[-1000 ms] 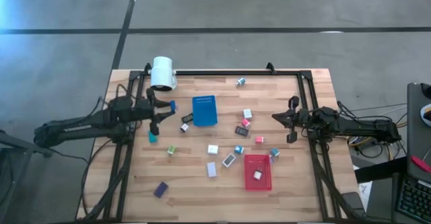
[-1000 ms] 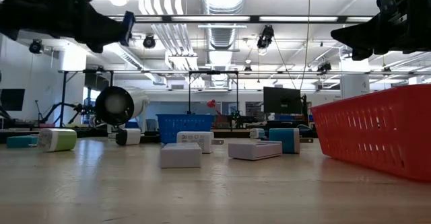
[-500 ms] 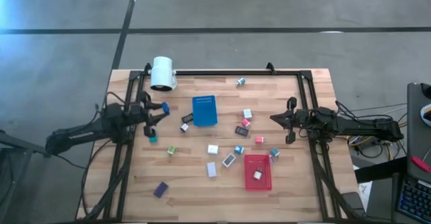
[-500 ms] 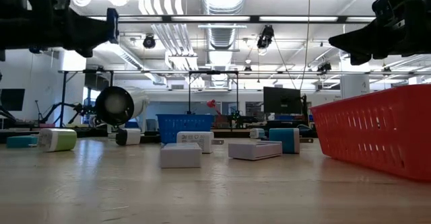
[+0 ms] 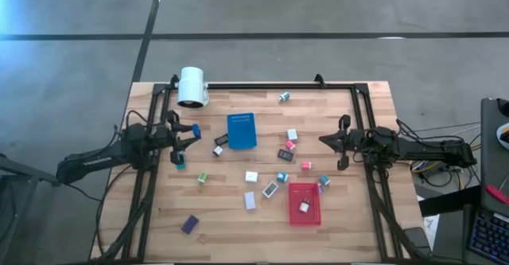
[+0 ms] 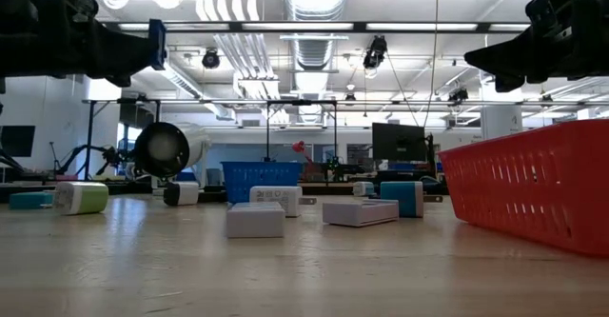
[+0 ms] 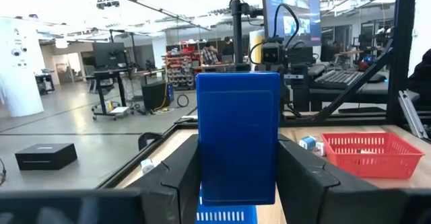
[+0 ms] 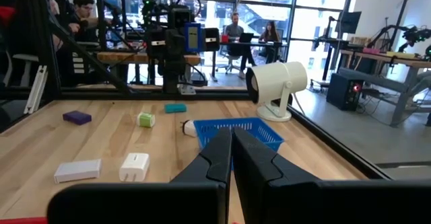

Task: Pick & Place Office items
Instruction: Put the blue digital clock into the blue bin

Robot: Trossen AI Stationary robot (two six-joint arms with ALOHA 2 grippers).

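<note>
My left gripper (image 5: 189, 131) hovers over the table's left part, shut on a blue rectangular block (image 7: 237, 136), which also shows in the low view (image 6: 157, 43). My right gripper (image 5: 324, 140) hangs shut above the table's right part, its fingers (image 8: 222, 153) closed together on nothing. The office items lie scattered on the wood: a teal block (image 5: 180, 162), a green-white one (image 5: 202, 177), a purple one (image 5: 189, 224), white pieces (image 5: 250, 200), pink-red ones (image 5: 306, 165). One white piece (image 5: 304, 206) lies inside the red tray (image 5: 312, 214). My left gripper pinches the blue block by its two side faces (image 7: 202, 177) between both fingers (image 7: 180, 180). The fingers come level from the table's left side. The block stands upright in the hold, lifted clear above the table, most of its length past the fingertips.
The blue tray (image 5: 242, 140) lies at the table's middle, toward the far edge. A white cylindrical device (image 5: 192, 86) stands at the far left corner. Black frame rails (image 5: 147, 185) run along both sides. People sit at desks beyond the table in the right wrist view.
My left gripper, holding the blue block, has drawn back a little toward the table's left edge and tipped from slanting downward to level. The hold is unchanged. My right gripper has kept almost still.
</note>
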